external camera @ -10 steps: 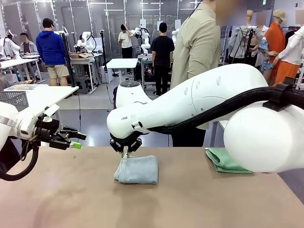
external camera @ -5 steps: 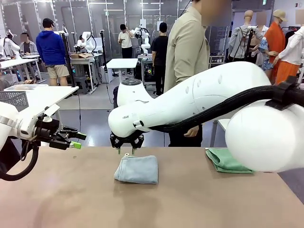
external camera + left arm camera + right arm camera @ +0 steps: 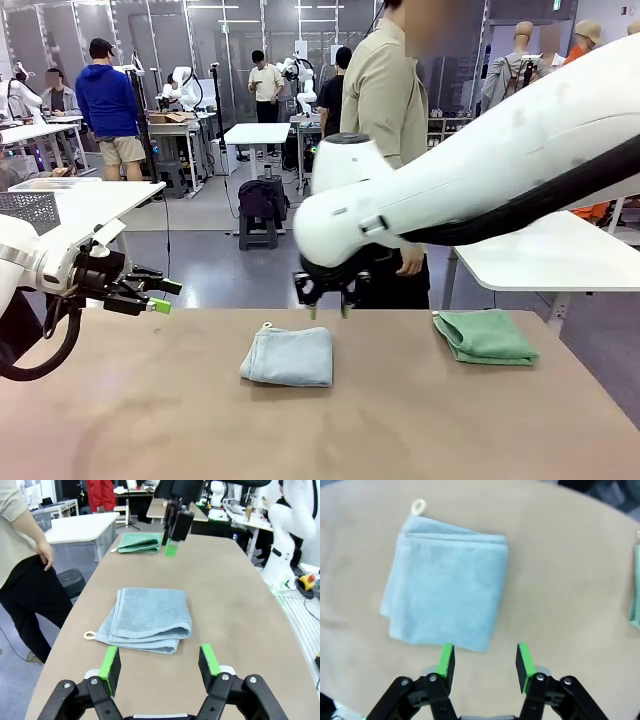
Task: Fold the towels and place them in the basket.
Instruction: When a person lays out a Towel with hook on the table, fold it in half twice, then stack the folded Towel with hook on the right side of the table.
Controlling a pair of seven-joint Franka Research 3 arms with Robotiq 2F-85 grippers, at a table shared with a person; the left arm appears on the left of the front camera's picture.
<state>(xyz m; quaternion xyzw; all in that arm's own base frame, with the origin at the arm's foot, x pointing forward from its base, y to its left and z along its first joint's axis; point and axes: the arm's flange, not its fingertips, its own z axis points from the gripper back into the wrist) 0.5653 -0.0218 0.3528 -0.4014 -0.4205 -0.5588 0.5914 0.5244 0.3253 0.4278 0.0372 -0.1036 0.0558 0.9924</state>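
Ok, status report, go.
Left gripper open, empty. Right gripper open above table. Grey-blue towel folded, mint green towel folded. Nothing in the way.

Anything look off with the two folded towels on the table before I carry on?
Nothing stands out. The grey-blue towel lies folded flat mid-table, its hanging loop sticking out at one corner. The green towel lies folded near the table's right end. Both grippers are clear of them.

A matte brown work surface (image 3: 400, 420) fills the lower frame. A person in a beige shirt and black trousers (image 3: 385, 110) stands at upper centre. A white side table (image 3: 540, 262) sits right, and a light grey perforated basket (image 3: 28, 210) at left edge.
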